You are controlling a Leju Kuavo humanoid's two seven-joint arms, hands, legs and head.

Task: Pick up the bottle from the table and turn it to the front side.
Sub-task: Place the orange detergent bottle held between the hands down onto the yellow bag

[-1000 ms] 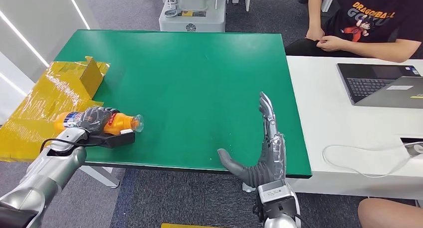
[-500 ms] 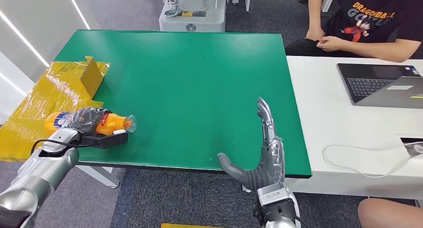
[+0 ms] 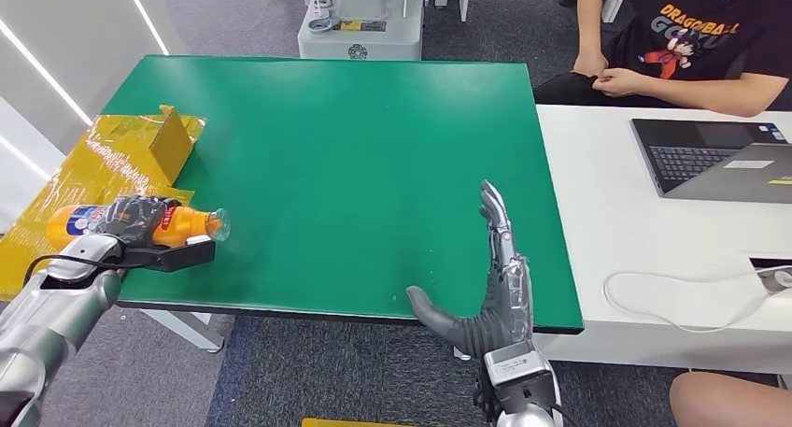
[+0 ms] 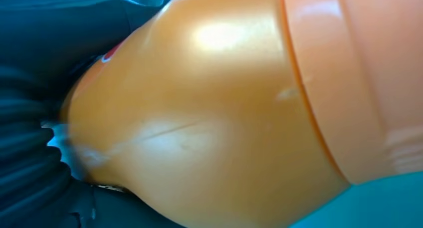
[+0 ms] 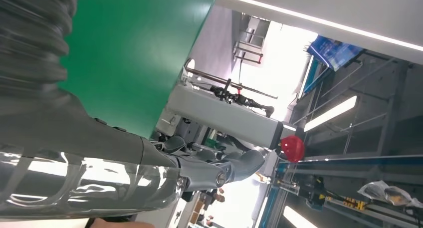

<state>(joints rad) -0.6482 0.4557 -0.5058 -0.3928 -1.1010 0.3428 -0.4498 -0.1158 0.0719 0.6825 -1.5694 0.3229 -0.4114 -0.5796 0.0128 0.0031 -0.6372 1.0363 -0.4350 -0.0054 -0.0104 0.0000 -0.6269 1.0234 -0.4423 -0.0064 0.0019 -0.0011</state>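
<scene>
— Bottle (image 3: 131, 223): where is it?
— Lying sideways in the left hand (image 3: 126, 220), at the left edge of the green tabletop (image 3: 364, 156), its cap end pointing toward the middle. Beside it is a yellow box (image 3: 112, 161). The left wrist view shows its orange body (image 4: 209, 113) pressed close against the dark fingers (image 4: 30, 153).
— And the right hand (image 3: 490, 287)?
— Holding nothing, fingers straight and thumb out, at the near edge of the tabletop.
— Anything else?
— A person (image 3: 691, 35) sits by a white desk (image 3: 607, 212) with a laptop (image 3: 710, 156).
</scene>
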